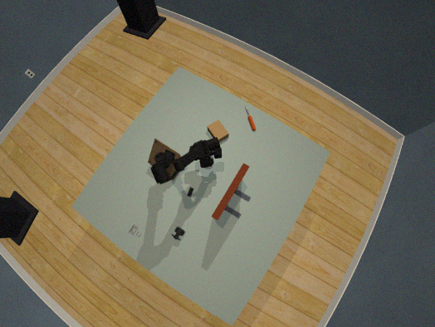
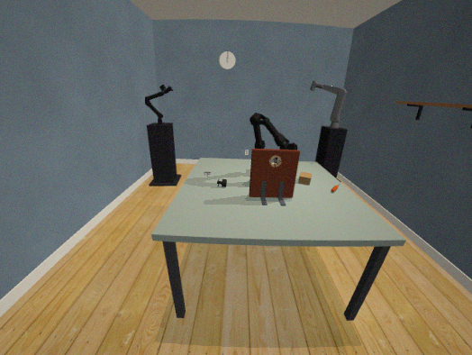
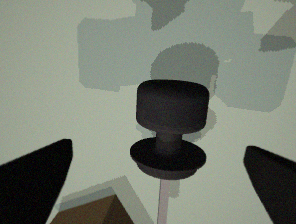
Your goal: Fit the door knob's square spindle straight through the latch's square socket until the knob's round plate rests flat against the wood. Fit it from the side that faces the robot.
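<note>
A dark door knob (image 3: 172,112) lies on the table right under my gripper (image 3: 157,147) (image 1: 209,154). Its round plate (image 3: 167,159) and pale square spindle (image 3: 164,200) point toward the bottom of the wrist view. The gripper is open and empty, with one finger on each side of the knob, neither touching it. In the overhead view the gripper hides this knob. The red-brown door panel (image 1: 230,191) (image 2: 274,176) stands upright on two grey feet to the gripper's right. Its round latch socket (image 2: 275,160) sits near the top.
A tan wood block (image 1: 218,129) (image 2: 305,177) (image 3: 97,212) lies close beside the gripper. An orange screwdriver (image 1: 251,121) (image 2: 335,188) lies further out. A second dark knob (image 1: 178,233) (image 2: 222,182), a small dark piece (image 1: 190,192) and a small grey part (image 1: 134,230) lie on the mat.
</note>
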Robot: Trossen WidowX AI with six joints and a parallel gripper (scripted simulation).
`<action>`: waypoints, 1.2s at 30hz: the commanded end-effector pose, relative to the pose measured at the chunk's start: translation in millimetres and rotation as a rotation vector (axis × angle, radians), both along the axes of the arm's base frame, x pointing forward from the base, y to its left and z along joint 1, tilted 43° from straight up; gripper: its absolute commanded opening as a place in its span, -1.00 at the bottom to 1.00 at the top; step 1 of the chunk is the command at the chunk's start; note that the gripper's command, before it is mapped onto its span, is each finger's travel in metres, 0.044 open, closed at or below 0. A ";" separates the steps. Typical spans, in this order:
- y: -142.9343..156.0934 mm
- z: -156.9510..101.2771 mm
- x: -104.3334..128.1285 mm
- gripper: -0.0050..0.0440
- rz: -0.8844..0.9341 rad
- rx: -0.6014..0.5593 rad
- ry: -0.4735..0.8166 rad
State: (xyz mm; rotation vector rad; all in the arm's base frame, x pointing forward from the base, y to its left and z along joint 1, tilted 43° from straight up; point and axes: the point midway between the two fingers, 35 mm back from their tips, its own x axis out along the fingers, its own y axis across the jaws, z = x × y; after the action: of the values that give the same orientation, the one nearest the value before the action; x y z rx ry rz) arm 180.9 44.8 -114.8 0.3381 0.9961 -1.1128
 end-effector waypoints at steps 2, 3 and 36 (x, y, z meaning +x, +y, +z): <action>-4.8 -3.2 -1.0 1.00 0.001 -0.004 -0.001; -6.0 -4.3 -1.3 1.00 0.001 -0.004 -0.001; -35.3 -38.9 -4.6 1.00 0.001 -0.004 -0.001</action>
State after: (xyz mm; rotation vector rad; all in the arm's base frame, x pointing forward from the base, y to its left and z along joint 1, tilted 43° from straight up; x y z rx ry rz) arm 179.4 15.3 -149.7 0.3459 0.9906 -1.1071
